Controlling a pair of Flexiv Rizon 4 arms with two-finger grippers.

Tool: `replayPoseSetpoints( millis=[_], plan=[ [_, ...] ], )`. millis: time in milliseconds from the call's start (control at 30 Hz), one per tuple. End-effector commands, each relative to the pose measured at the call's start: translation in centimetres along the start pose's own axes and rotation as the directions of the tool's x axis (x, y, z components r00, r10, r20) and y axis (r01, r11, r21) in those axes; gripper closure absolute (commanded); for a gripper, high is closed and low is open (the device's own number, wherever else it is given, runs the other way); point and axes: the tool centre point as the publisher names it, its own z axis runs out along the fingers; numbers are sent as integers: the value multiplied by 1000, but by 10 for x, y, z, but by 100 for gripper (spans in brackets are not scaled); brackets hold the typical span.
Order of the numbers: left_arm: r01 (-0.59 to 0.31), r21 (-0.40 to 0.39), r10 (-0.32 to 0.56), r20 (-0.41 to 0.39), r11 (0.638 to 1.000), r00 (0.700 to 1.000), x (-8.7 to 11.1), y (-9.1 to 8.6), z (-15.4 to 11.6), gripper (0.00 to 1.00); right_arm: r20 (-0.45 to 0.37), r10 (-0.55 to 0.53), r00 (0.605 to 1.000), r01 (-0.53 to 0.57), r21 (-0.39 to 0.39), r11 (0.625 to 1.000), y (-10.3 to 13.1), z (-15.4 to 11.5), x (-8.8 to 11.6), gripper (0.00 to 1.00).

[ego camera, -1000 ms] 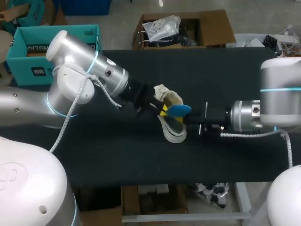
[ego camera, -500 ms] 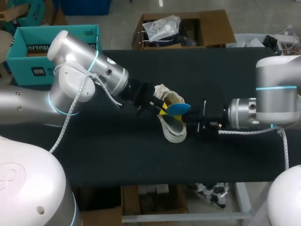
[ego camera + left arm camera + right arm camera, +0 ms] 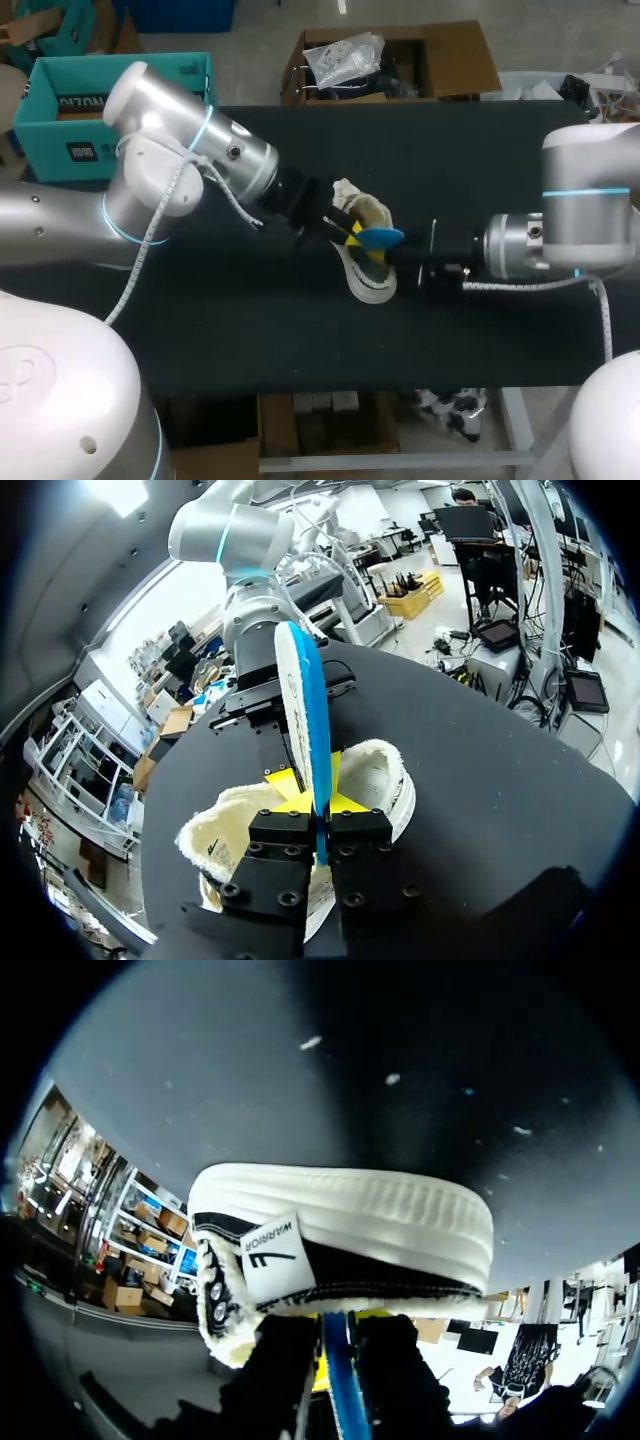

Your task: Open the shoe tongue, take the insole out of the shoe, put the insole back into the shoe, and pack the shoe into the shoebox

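Blue insole is standing on edge over the fleece-lined shoe, which is standing upright on its sole mid-way across the black table. Left gripper is clamping the insole's near end. Right gripper is facing it from the opposite side, its fingers pressing both faces of the same insole.

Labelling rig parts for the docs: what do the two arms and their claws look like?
Left arm and right arm: silver cylindrical links, white rounded caps, light-blue rings, a white cable alongside. Left claw and right claw: black, blocky, yellow-tipped.
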Motion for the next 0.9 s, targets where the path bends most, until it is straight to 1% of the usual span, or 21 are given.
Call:
replayPoseSetpoints(
  millis=[33, 167, 300, 367, 467, 500, 700, 900],
  plan=[
    [-23, -10, 23, 12, 1000, 1000, 6, -3, 1, 100, -2, -7, 1000, 7, -6, 1000, -9, -5, -9, 51],
    [-58, -31, 59, 36, 998, 998, 14, -6, -2, 100, -6, -18, 1000, 18, -15, 1000, -17, -11, -19, 53],
    [-85, -59, 89, 79, 995, 993, 18, -7, -3, 100, -18, -26, 999, 26, -24, 999, -20, -13, -23, 65],
    [-86, -60, 91, 89, 994, 992, 18, -6, -2, 100, -19, -27, 999, 26, -25, 999, -19, -14, -22, 74],
    [-86, -62, 92, 100, 994, 991, 18, -5, -1, 100, -23, -29, 999, 28, -27, 999, -18, -13, -20, 97],
    [-85, -61, 91, 107, 995, 990, 17, -5, -1, 100, -25, -28, 999, 27, -30, 999, -17, -13, -19, 100],
    [-77, -62, 85, 124, 995, 989, 12, -2, -2, 100, -28, -30, 999, 29, -45, 999, -14, -14, -14, 100],
    [-59, -80, 70, 130, 995, 989, 4, 9, 5, 100, -29, -31, 999, 29, -52, 998, 0, -9, -3, 100]
  ],
)
